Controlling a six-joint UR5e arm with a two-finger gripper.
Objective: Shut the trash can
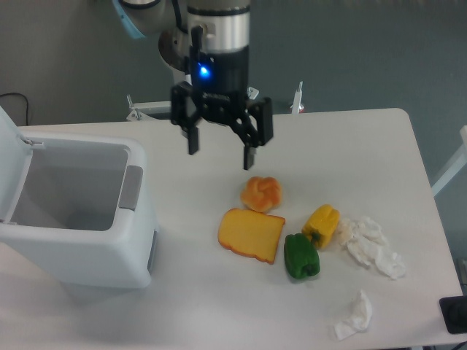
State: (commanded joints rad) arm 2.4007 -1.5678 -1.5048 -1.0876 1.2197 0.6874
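Note:
The white trash can [109, 251] stands at the left of the table with its top open and its inside bare. Its lid [9, 157] is swung up at the far left edge of the view. A grey latch tab [130, 187] sits on its right rim. My gripper [221, 150] hangs above the table to the right of the can, up and left of the orange bun [261, 193]. Its two black fingers are spread wide and open, with nothing between them.
A yellow bread slice [250, 234], a green pepper [301, 256] and a yellow pepper [322, 224] lie right of the can. Crumpled white tissues [372, 244] and another piece [355, 316] lie at the right front. The table's right edge [430, 197] is near.

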